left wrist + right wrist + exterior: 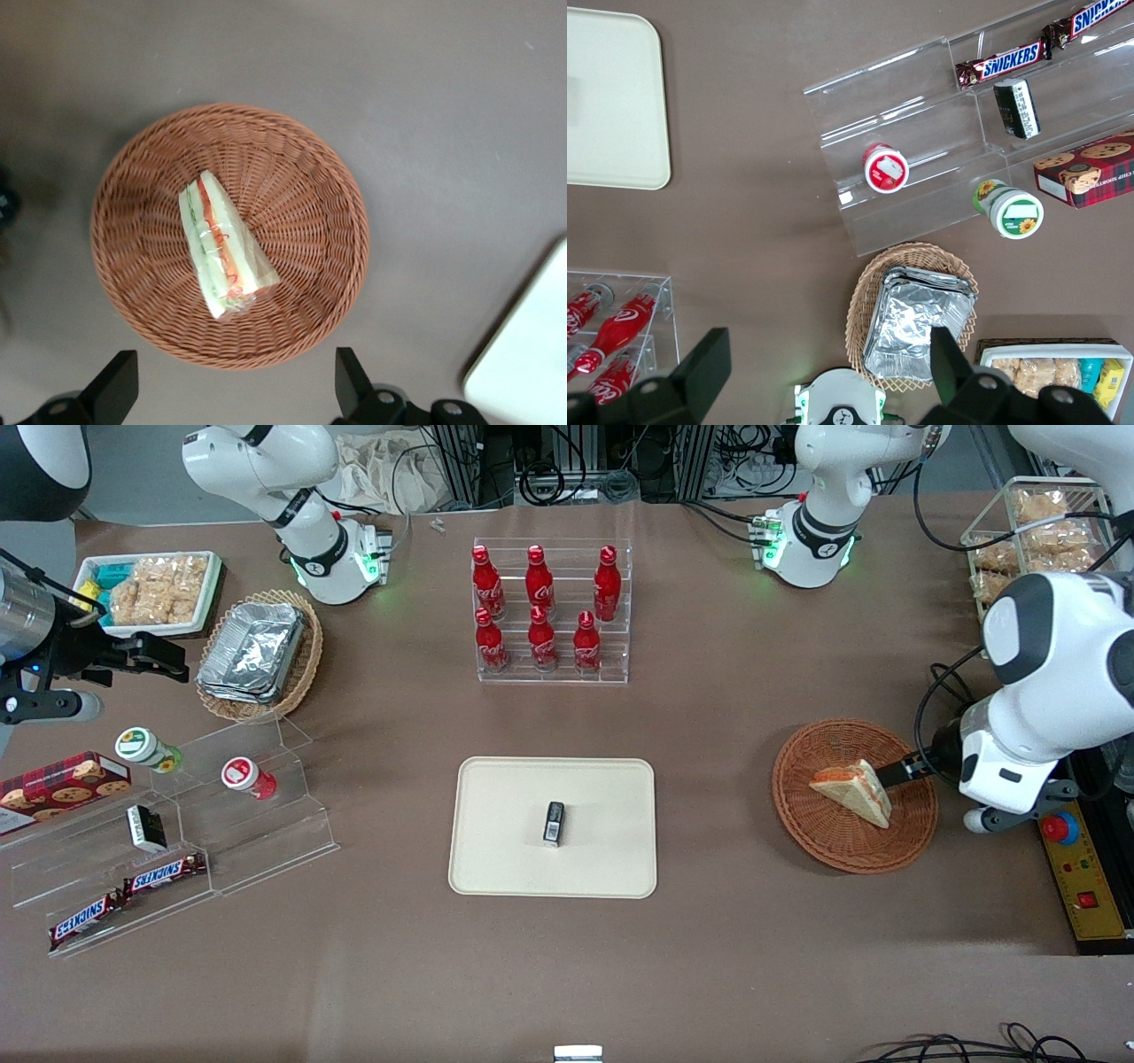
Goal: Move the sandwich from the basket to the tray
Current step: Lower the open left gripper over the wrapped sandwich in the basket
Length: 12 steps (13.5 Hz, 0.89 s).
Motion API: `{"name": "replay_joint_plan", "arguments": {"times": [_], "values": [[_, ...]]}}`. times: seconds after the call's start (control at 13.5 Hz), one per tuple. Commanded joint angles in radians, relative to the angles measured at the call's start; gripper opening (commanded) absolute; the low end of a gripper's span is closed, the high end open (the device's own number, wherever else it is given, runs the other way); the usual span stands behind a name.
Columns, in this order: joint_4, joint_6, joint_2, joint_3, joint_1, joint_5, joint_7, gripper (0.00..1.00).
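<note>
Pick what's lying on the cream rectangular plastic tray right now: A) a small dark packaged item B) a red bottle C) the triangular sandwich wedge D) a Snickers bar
A: a small dark packaged item lies on the cream rectangular plastic tray; the triangular sandwich wedge is in the reddish-brown round wicker basket, with the open pincer above it.

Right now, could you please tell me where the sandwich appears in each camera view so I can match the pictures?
Front view: the sandwich lies in the basket, toward the working arm's end of the table; the gripper hovers over it.
Left wrist view: the sandwich lies mid-basket, the open gripper above.
Right wrist view: not in it.
Shared landmark: the tray, whose corner shows at the wrist.
</note>
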Motion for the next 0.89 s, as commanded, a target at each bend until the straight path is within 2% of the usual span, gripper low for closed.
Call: {"name": "replay_joint_plan", "arguments": {"times": [0.0,0.22,0.44,0.81], "values": [[-0.127,0.175,-0.003,0.000,0.000,0.015,-0.146,1.00],[-0.220,0.290,0.001,0.002,0.001,0.016,-0.277,1.00],[-0.249,0.329,0.032,0.005,0.003,0.059,-0.376,1.00],[-0.273,0.332,0.055,0.011,0.006,0.094,-0.405,1.00]]}}
